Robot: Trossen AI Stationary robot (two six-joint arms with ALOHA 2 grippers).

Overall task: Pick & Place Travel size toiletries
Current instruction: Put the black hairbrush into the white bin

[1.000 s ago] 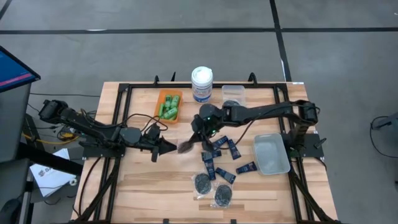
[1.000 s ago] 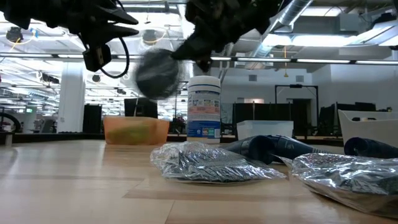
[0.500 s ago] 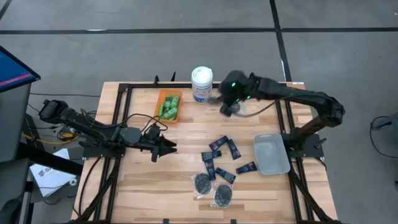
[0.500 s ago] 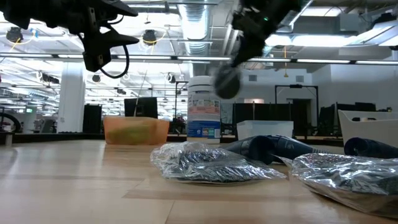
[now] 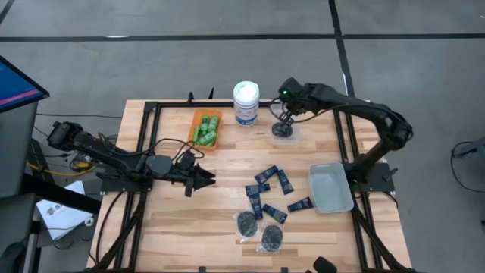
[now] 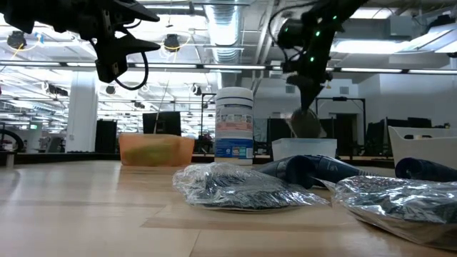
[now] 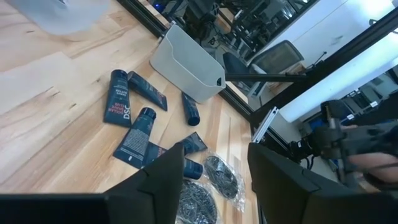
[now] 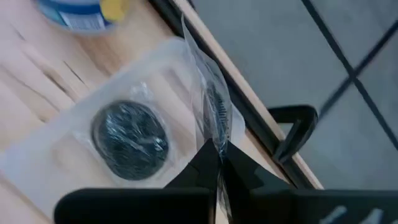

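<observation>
My right gripper (image 5: 286, 115) is over the small clear bin (image 5: 285, 121) at the table's far side, shut on a clear packet with a black disc (image 6: 305, 123). Another disc packet (image 8: 129, 132) lies flat in that bin. Two more disc packets (image 5: 246, 221) (image 5: 273, 237) and several navy tubes (image 5: 271, 182) lie on the table's middle. Green bottles (image 5: 206, 130) lie in the orange bin. My left gripper (image 5: 208, 180) hovers open left of the tubes, touching nothing. My right gripper pinches the packet's upper edge (image 8: 217, 144) between its two fingers, coming from above and pointing down. The packet hangs below the fingers, edge-on in the wrist view. Its lower end (image 6: 305, 135) reaches the clear bin's rim; whether it touches the bin I cannot tell.
A white canister with a blue label (image 5: 245, 102) stands between the orange bin (image 5: 196, 121) and the clear bin. A grey tray (image 5: 331, 187) sits at the table's right. A black frame (image 5: 151, 106) runs around the table; bare wood lies near the left side.
My right gripper has carried the disc packet from above the tubes at the table's middle toward the far edge, over the clear bin. The packet now hangs at the bin's rim.
</observation>
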